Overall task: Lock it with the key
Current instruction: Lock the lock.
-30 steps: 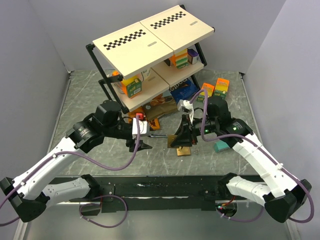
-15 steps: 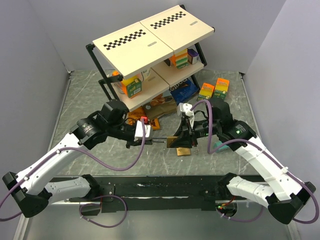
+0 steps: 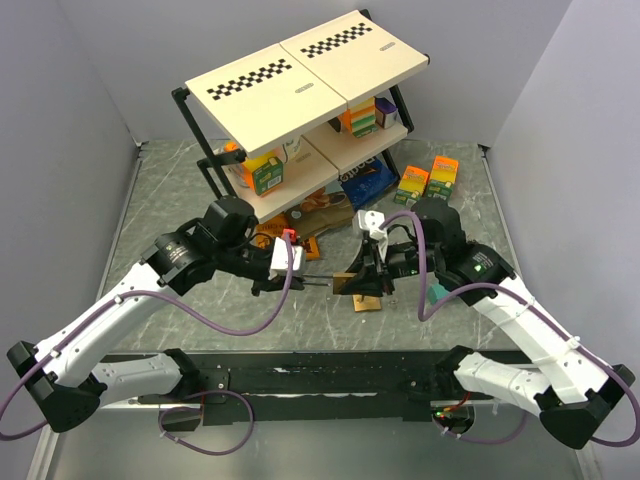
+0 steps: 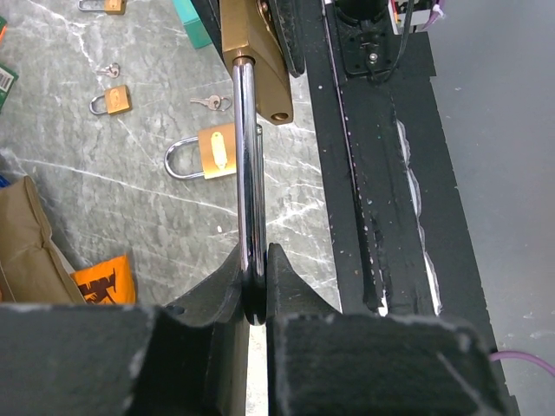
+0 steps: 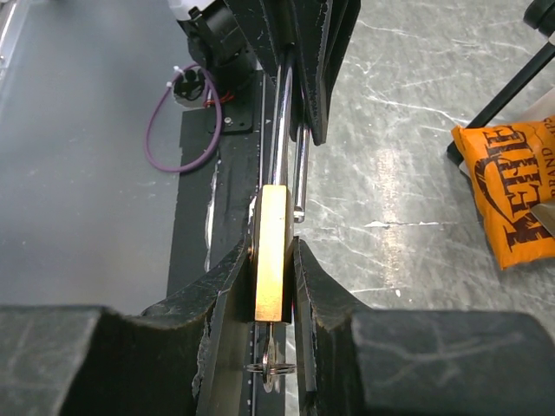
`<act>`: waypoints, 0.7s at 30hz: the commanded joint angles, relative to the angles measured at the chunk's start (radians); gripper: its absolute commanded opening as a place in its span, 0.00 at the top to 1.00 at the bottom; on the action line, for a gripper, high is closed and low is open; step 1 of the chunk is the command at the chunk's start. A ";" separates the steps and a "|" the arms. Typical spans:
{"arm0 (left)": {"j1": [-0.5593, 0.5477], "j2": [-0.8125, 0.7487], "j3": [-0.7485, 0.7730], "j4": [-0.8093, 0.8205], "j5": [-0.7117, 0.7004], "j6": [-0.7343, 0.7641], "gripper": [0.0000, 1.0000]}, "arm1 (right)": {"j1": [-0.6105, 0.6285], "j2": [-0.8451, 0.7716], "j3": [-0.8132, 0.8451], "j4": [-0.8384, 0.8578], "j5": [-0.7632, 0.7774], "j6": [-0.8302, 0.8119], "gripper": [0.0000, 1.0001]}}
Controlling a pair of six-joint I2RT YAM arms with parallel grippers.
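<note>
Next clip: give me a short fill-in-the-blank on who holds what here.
The left pincer is shut on the steel ___.
The right pincer grips the brass body of the same ___.
A second padlock lies on the ___ below.
Missing: shackle, padlock, table.

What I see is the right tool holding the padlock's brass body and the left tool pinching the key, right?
No: the left wrist view shows the left tool pinching the shackle instead. The right tool does hold the brass body.
</note>
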 commanded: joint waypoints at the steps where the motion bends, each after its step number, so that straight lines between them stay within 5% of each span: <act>1: -0.012 0.006 0.035 0.066 0.117 -0.013 0.99 | 0.041 -0.013 0.041 0.176 0.008 -0.032 1.00; 21: -0.013 0.014 0.036 0.147 0.144 -0.045 0.99 | 0.124 0.016 0.004 0.286 0.038 -0.097 1.00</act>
